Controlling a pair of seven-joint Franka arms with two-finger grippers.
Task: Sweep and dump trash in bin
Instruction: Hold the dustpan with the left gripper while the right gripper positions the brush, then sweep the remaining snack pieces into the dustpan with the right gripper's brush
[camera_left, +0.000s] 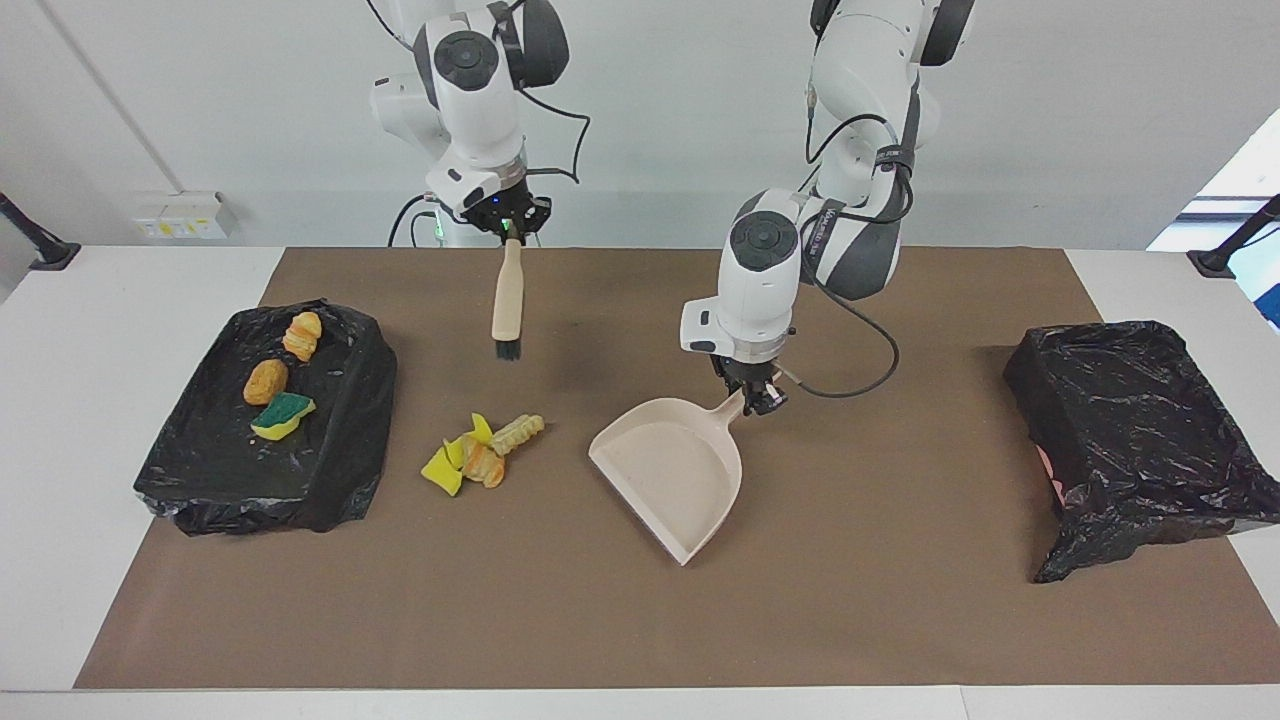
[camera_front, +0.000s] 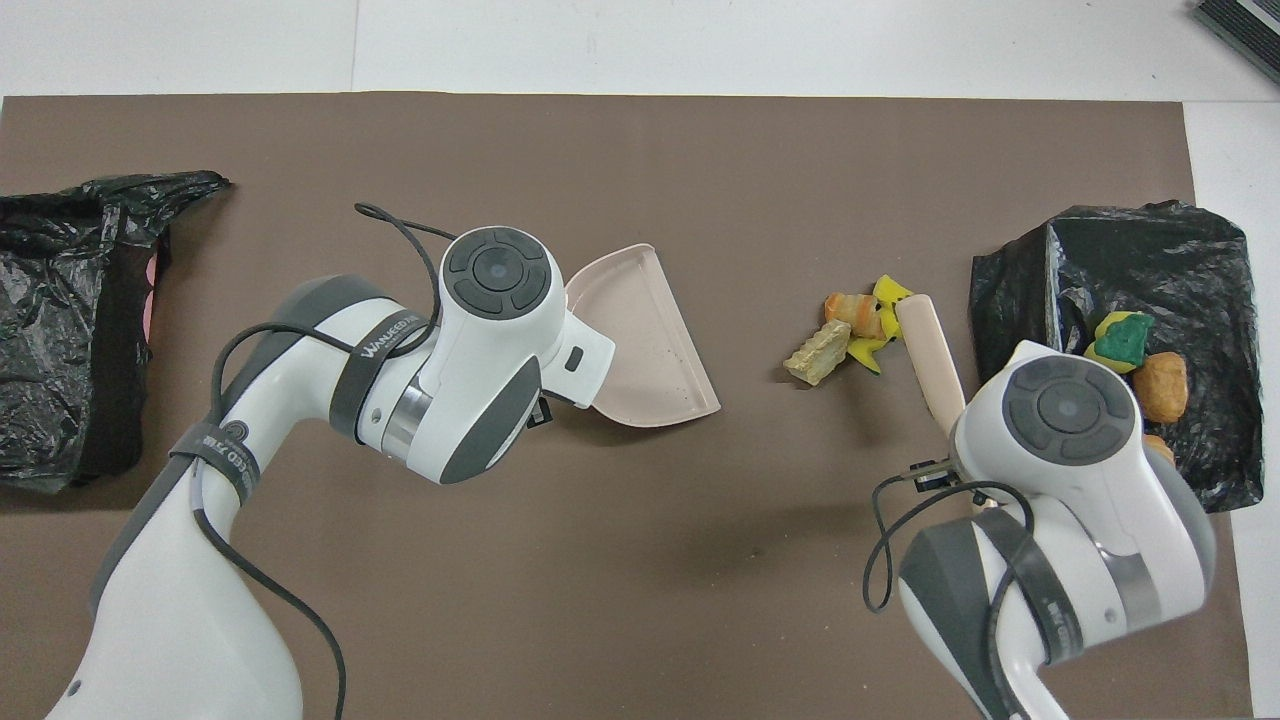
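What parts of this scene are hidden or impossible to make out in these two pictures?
- Overhead view: the left tool and the dustpan handle are hidden under the left arm's wrist.
- Overhead view: the right arm covers its own tool and part of the scraps in the black-lined bin.
- Overhead view: the other black-lined bin is cut off by the picture's edge.
- Facing view: whether that bin holds anything cannot be told.

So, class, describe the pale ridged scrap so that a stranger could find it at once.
Start at the black-bagged bin holding three scraps at the right arm's end. Beside it on the brown mat lies a small trash heap. The pale ridged scrap is its dustpan-side piece, cream and grooved, unlike its yellow and orange neighbours.
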